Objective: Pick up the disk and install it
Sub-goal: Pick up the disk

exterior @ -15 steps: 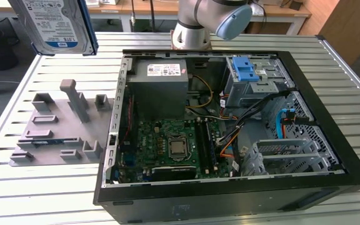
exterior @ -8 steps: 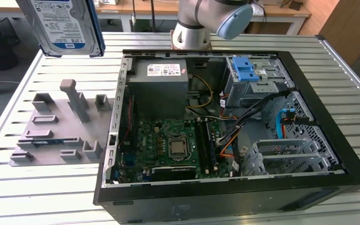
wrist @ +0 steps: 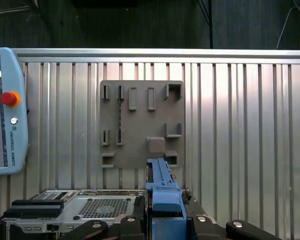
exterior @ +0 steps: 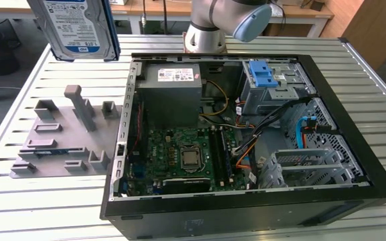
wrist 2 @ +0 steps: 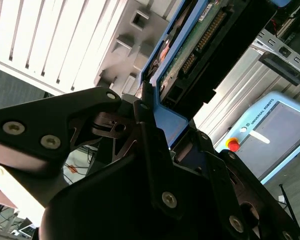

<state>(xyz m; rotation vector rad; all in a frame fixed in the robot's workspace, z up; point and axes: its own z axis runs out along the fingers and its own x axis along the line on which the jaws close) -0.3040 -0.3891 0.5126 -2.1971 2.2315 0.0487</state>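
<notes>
The disk, a silver drive with a white-and-blue label in a blue carrier bracket, hangs upright high above the table at the exterior view's far left, over the grey fixture plate. In the second wrist view my gripper is shut on the disk, its black fingers clamping the blue bracket, with the green circuit side showing. In the first wrist view the disk's blue edge rises from the gripper, above the fixture plate.
The open computer case lies on the slatted table, with a metal drive cage and its blue latch at the back right, a grey power supply and the motherboard. A teach pendant lies beside the plate. The arm's base stands behind the case.
</notes>
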